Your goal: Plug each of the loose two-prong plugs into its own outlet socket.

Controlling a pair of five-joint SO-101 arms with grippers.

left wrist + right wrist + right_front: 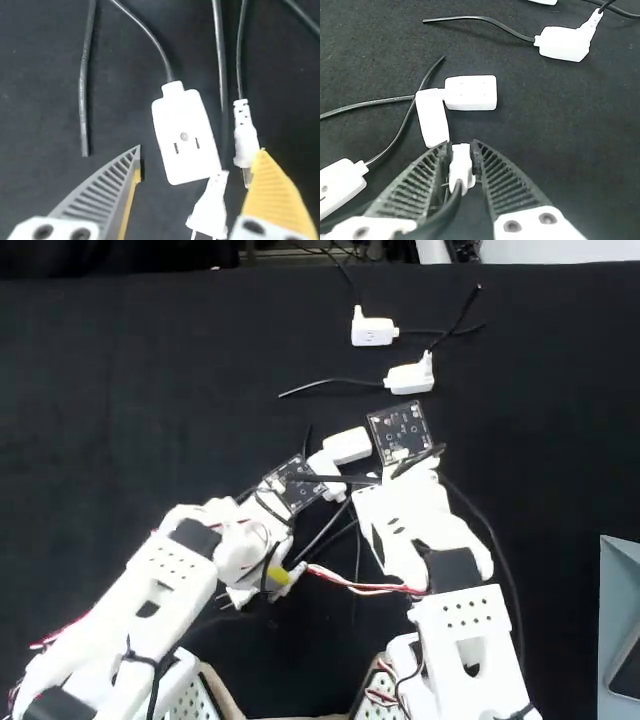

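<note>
The right hand point(460, 149) is pressed together on a small white plastic plug point(461, 172) with a black cable, and close in front of it, on the black cloth counter point(380, 45), a white rectangular block point(470, 92) lies touching a second white piece point(432, 120). The left hand point(199, 150) is spread, with its grey and yellow fingers on either side of a flat white outlet socket point(182, 135) with two slots, lying face up. A loose white two-prong plug point(210, 212) touches the socket's end away from its cable, and another slim white plug point(245, 142) lies just beside the yellow finger point(272, 190).

jaws apart | outlet socket point(185, 134) between them | plug point(209, 212) just beside
</note>
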